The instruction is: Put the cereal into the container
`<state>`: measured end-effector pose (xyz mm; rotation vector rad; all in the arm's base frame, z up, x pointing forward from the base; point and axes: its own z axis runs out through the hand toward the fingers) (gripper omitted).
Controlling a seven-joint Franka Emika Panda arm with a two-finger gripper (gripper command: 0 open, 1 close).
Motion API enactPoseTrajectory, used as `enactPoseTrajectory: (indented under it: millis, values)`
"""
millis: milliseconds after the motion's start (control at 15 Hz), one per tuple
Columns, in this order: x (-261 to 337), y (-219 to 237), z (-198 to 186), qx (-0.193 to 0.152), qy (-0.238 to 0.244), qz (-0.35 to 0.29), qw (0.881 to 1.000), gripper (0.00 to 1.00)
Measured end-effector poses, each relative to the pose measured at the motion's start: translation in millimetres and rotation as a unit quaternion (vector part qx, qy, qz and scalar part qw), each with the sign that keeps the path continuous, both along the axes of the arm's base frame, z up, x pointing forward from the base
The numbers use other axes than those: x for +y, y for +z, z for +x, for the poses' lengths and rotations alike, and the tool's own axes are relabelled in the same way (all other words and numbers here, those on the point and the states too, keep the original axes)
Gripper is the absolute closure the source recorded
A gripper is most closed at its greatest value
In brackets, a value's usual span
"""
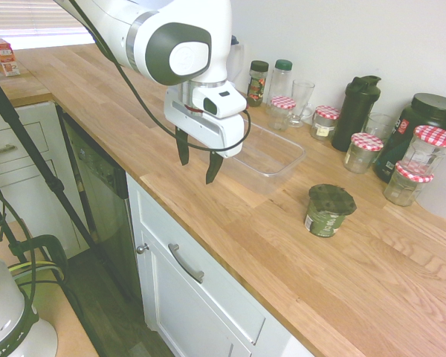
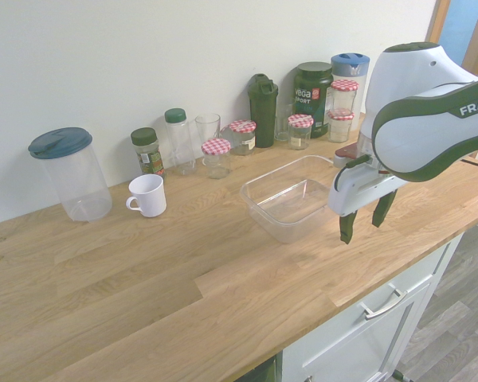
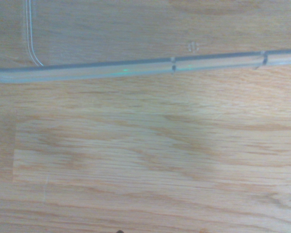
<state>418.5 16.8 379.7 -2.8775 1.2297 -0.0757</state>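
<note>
The cereal point(image 1: 328, 210), a squat cup with a green label and a dark flat lid, stands upright on the wooden counter point(image 1: 297, 260), right of the container in the first exterior view. The arm hides it in the second exterior view. The container point(image 1: 282, 167) point(image 2: 264, 213) is a shallow clear plastic tub, and nothing lies inside it. My gripper point(image 1: 198, 160) point(image 2: 363, 221) hangs open and holds nothing, just above the counter beside the tub's front edge. The wrist view shows the tub's rim point(image 3: 136, 68) crossing bare wood.
Along the wall stand red-checked-lid jars point(image 1: 365, 151), a black shaker bottle point(image 1: 357, 111), a dark tub point(image 1: 424, 123), glasses and spice bottles point(image 2: 147, 150). A white mug point(image 2: 148, 195) and a blue-lidded canister point(image 2: 70, 173) sit further left. The counter's front edge point(image 1: 208, 230) is close to the gripper.
</note>
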Motion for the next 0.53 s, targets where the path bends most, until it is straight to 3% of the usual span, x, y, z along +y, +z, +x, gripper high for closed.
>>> enactPoseTrajectory:
  millis: [200, 533]
  values:
    - [-10, 0, 3, -0.004, -0.013, -0.007, 1.0, 0.0]
    - [-103, 23, 10, -0.029, -0.079, -0.029, 0.996, 0.0]
